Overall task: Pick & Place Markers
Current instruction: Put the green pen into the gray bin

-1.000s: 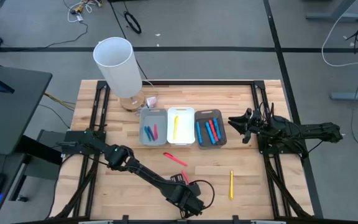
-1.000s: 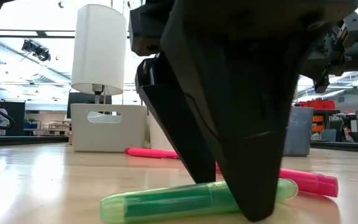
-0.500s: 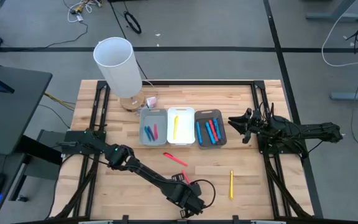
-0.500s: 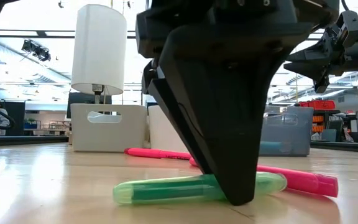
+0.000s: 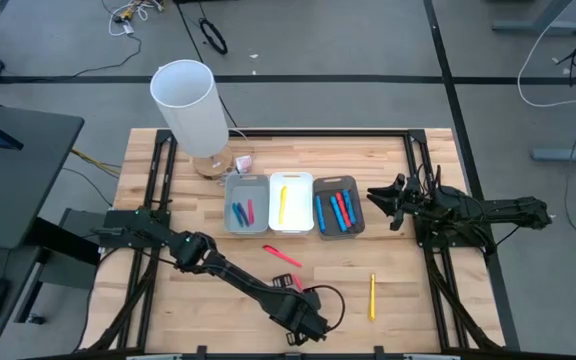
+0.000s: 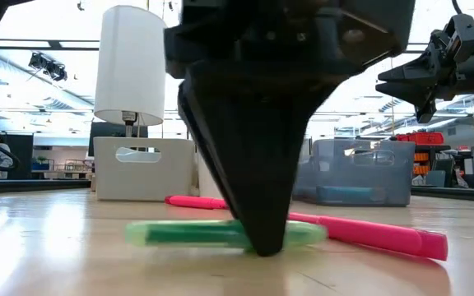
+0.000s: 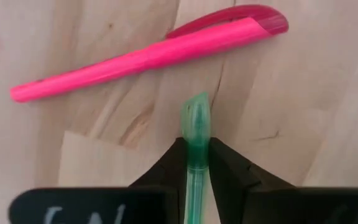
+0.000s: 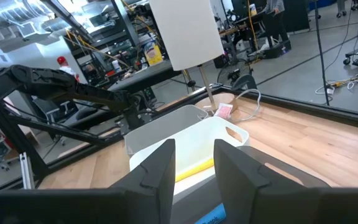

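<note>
Green marker [image 7: 196, 143]: clamped between my left claw's fingers, lying on the tabletop [image 5: 408, 300] near the front edge; a second ago the fingers stood wide on either side of it, now they've pinched in on it.
Left claw [image 5: 309, 322]: clenched on the green marker, tips down at the wood; in the low view it fills the frame, with the marker [image 6: 220, 234] poking out both sides and not lifted yet, as far as I can tell.
Pink marker [image 7: 148, 56]: just beyond the green one, loose, not touching it; second pink marker [image 5: 281, 255] further back, towards the bins.
Yellow marker [image 5: 372, 296]: loose, well right of my left claw.
Bins: three in a row mid-tabletop. Left bin [image 5: 246, 205] has blue and pink markers, middle bin [image 5: 291, 203] a yellow one, right bin [image 5: 339, 205] several blue and red.
Right claw [image 5: 376, 197]: parked in the air just right of the right bin, fingers a little apart in the wrist view, holding nothing, same pose as a second ago.
Change: grasp just made on the green marker.
Meaning: pick is done, I reckon; next is lift and carry to a bin. None shows green yet, so I can't tell which.
Risk: thin round pen, could roll or tilt in the pinch on lift.
</note>
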Robot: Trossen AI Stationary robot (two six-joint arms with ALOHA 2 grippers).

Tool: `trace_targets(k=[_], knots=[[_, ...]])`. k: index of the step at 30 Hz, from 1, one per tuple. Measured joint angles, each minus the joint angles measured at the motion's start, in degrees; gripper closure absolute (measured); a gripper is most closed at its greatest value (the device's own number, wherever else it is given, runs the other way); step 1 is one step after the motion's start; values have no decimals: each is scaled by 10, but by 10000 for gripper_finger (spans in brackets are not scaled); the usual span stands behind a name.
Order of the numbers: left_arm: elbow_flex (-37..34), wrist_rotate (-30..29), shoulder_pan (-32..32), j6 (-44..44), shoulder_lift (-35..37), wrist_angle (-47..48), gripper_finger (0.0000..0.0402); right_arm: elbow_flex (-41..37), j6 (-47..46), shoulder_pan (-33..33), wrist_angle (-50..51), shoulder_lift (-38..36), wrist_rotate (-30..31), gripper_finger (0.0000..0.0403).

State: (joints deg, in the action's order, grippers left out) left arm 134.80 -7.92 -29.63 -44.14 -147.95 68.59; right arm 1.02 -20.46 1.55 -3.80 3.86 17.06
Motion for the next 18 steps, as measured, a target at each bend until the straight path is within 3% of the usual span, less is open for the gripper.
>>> trace_targets(k=[18], knots=[[-1, 3, 7, 0, 82, 57, 356, 0, 0, 0, 0, 0, 0, 292]])
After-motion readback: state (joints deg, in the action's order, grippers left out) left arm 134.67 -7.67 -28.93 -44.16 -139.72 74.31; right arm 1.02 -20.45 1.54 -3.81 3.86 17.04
